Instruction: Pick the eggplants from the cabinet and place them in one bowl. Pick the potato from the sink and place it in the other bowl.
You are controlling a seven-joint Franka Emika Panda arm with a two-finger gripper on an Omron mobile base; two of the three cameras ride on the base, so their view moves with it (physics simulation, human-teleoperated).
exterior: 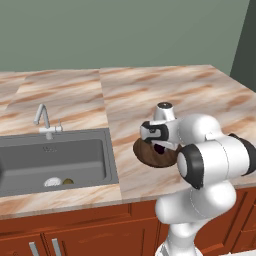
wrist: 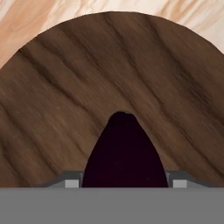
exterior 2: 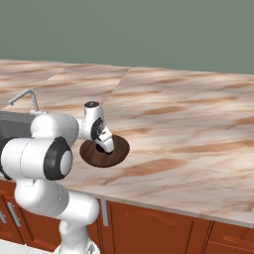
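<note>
A: Where is the eggplant (wrist: 124,153) against the jaws?

B: Right between them. In the hand view the dark purple-black shape rises from the bottom edge, and the gripper (wrist: 124,183) is clamped on it, its fingertips (wrist: 72,183) barely peeking out at either side. It hangs just above the wide wooden bowl (wrist: 109,74).

A: How does it look?

B: A smooth, near-black cone with a blunt, slightly notched tip and a faint purple cast. Its lower part is cut off by the frame, so the full shape cannot be told.

A: And the bowl?

B: Shallow, round, dark brown with streaky grain. It sits on the marbled tabletop (exterior: 165,90) near the front edge, to the right of the sink (exterior: 55,160). In both base views the hand (exterior 2: 101,136) covers part of it; whether the eggplant touches the wood is hard to make out.

A: Anything farther off?

B: In the sink, near the middle of its front edge, lies the small olive-brown potato (exterior: 68,181), just beside a small white round object (exterior: 52,182). The potato is tiny and half hidden by the rim. The silver faucet (exterior: 45,120) stands behind the basin.
</note>
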